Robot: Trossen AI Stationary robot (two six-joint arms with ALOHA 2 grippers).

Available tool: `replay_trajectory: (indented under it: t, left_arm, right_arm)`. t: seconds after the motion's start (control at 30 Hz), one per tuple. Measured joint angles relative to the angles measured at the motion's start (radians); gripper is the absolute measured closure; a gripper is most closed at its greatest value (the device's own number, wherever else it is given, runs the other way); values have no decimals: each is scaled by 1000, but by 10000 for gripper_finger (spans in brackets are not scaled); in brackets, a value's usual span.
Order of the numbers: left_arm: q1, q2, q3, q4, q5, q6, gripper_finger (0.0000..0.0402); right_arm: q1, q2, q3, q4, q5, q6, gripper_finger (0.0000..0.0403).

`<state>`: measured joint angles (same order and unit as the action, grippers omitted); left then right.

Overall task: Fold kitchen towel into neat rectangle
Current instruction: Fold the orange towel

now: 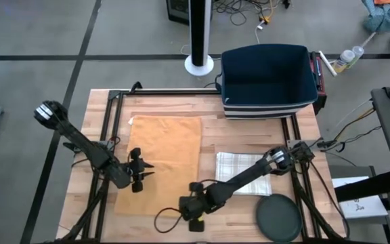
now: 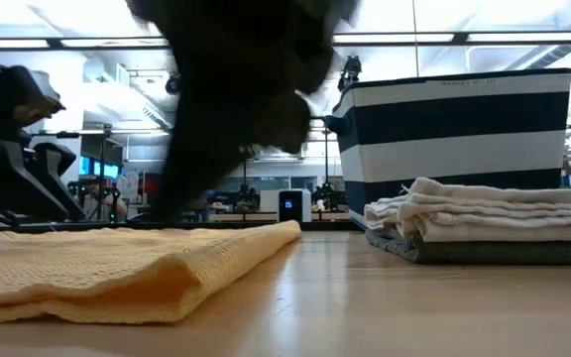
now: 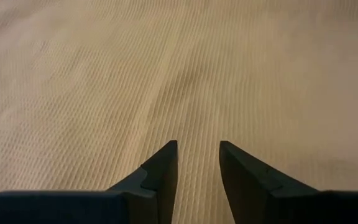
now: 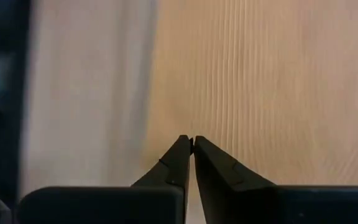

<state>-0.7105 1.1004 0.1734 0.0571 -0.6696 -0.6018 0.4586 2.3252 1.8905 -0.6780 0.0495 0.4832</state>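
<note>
The yellow kitchen towel [image 1: 160, 163] lies flat on the wooden table as a long rectangle, and it fills the near left of the low view [image 2: 117, 268]. My left gripper [image 1: 141, 173] stands open over the towel's left part [image 3: 185, 74], with nothing between its fingers. My right gripper [image 1: 193, 207] is shut at the towel's near right corner. Its tips [image 4: 192, 142] point steeply down at the towel's edge [image 4: 160, 93], where cloth meets bare wood. My right gripper's shut fingertips [image 4: 185, 149] stand right at the towel's edge near its near right corner. No cloth shows between them. I cannot tell whether they touch the towel.
A navy and white striped basket [image 1: 269, 81] stands at the far right. A stack of folded checked cloths [image 1: 239, 169] lies right of the towel, under my right arm. A dark round disc [image 1: 278, 218] sits at the near right corner. Bare wood shows between the towel and the stack.
</note>
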Motion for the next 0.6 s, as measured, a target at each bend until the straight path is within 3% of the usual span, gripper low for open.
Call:
replay_trajectory:
  t: [0.2, 0.43, 0.6]
  left_arm:
    - [-1, 60, 5, 13, 3, -29, 278]
    - [-1, 38, 38, 12, 6, 2, 262]
    - [-1, 23, 47, 9, 6, 40, 255]
  right_arm:
    - [4, -4, -20, -132, -19, 94, 385]
    - [-1, -16, 117, -137, -174, -45, 385]
    - [-14, -17, 143, -140, -146, -108, 385]
